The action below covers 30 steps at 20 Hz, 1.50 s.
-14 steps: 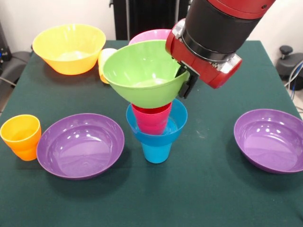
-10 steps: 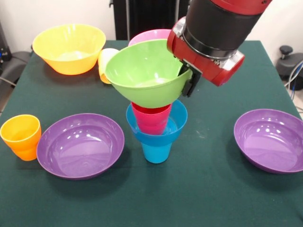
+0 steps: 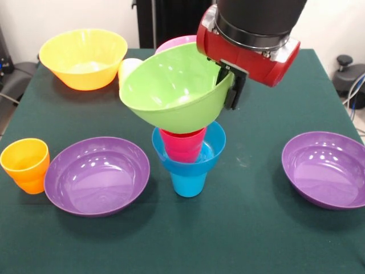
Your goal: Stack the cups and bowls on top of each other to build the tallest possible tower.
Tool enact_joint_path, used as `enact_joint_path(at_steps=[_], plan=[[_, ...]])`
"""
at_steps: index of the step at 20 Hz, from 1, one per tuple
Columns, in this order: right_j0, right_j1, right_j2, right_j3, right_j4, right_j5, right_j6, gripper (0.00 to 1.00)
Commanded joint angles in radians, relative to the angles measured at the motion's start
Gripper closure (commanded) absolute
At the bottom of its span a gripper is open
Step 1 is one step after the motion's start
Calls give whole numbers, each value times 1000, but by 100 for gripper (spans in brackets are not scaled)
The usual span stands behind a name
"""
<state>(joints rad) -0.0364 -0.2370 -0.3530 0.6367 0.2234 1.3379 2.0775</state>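
Note:
The tower stands mid-table: a blue cup (image 3: 189, 183) at the bottom, a small blue bowl (image 3: 214, 149) on it, and a red cup (image 3: 183, 145) inside that bowl. On top sits the lime green bowl (image 3: 171, 88), tilted with its opening toward the camera and its base on the red cup's rim. My gripper (image 3: 229, 87) is shut on the green bowl's right rim, and one black finger (image 3: 234, 92) shows outside the wall. An orange cup (image 3: 25, 164) stands at the left edge. A yellow cup (image 3: 126, 67) lies partly hidden behind the green bowl.
Two shallow purple bowls (image 3: 97, 174) (image 3: 326, 168) sit left and right of the tower. A large orange-yellow bowl (image 3: 84, 57) stands at the far left. A pink bowl (image 3: 178, 43) peeks out behind the green bowl. The arm's red wrist hangs over the tower's right side.
The wrist has risen and swung a little left. The green bowl in its grip has tipped further, its right rim lifted and its opening turned more toward the camera.

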Motion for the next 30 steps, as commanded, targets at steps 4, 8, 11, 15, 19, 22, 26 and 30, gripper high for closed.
enact_joint_path(at_steps=[4, 8, 11, 15, 19, 22, 26, 30], plan=[[-10, 29, 122, -43, -74, 26, -246, 100], [-11, 60, 108, -113, -77, 73, -240, 100], [-4, 87, 88, -167, -79, 106, -219, 100], [8, 140, 52, -268, -71, 167, -178, 100], [15, 161, 24, -308, -63, 199, -160, 100], [19, 168, 4, -319, -64, 216, -153, 100], [16, 197, -36, -370, -59, 270, -135, 100], [21, 209, -74, -379, -56, 318, -99, 100]])
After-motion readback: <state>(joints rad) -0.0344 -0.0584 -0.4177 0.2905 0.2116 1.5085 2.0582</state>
